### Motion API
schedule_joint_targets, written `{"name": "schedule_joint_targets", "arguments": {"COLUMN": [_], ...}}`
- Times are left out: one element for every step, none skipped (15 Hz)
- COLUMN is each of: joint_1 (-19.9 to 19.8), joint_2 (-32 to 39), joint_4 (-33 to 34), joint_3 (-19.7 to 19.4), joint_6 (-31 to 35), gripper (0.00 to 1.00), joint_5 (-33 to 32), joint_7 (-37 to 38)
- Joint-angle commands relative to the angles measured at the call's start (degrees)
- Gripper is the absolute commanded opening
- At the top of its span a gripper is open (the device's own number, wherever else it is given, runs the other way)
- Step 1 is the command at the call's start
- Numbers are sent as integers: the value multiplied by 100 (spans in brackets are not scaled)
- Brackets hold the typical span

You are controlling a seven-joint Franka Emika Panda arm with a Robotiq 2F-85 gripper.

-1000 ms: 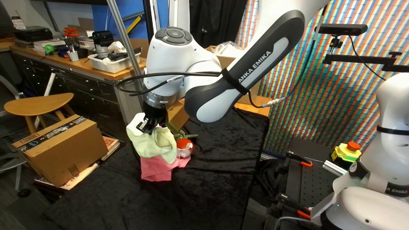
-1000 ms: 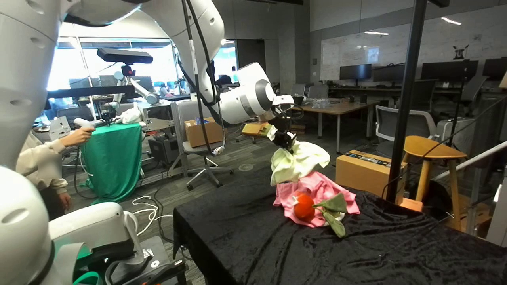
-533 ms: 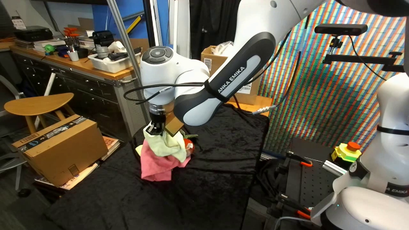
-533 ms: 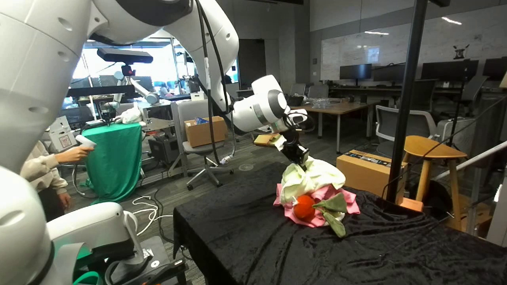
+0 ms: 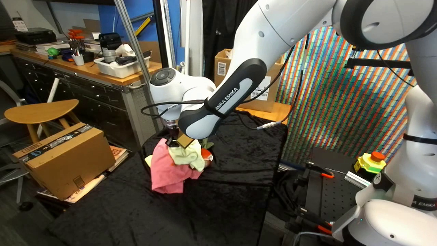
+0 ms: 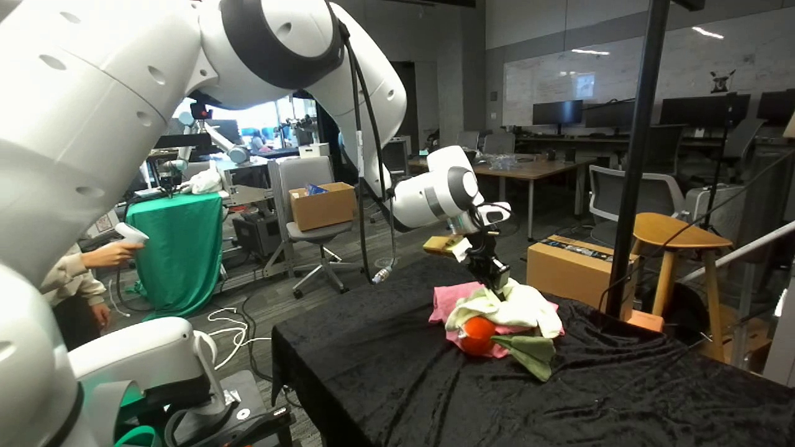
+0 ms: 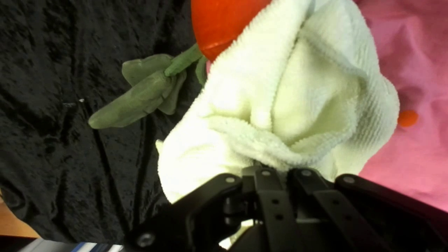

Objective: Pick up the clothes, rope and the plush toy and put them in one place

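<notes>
Both exterior views overlook the table; wrist view faces down, nearer.

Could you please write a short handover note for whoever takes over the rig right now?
Gripper: shut on the pale green cloth.
Things: that cloth drapes over the pink cloth, with the red plush toy right next to it, on the black-draped table. I cannot make out a rope.
Done: both cloths and the toy are together.
Left: probably release the pale green cloth, back off, and check for the rope.
</notes>
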Motion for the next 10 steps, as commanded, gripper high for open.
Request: {"name": "schedule_joint_targets", "arguments": {"joint_1": [-145,-149,-158,-169,-185,-194,-215,-236,-253,-281], "joint_2": [314,345,353,345,307,262,202,108,11,-160], "joint_4": [517,560,586,600,582,548,507,420,323,158], "joint_3": [99,94,104,124,153,175,220,264,299,350], "joint_6": [-299,-316,-345,-371,-399,-401,-438,-448,-427,-397], "gripper": [4,4,4,5,9,33,35,38,46,53], "joint_5": [253,290,328,365,402,423,462,512,536,563], "joint_7": [-91,-85,-99,-118,-156,-178,-249,-317,-405,-519]}}
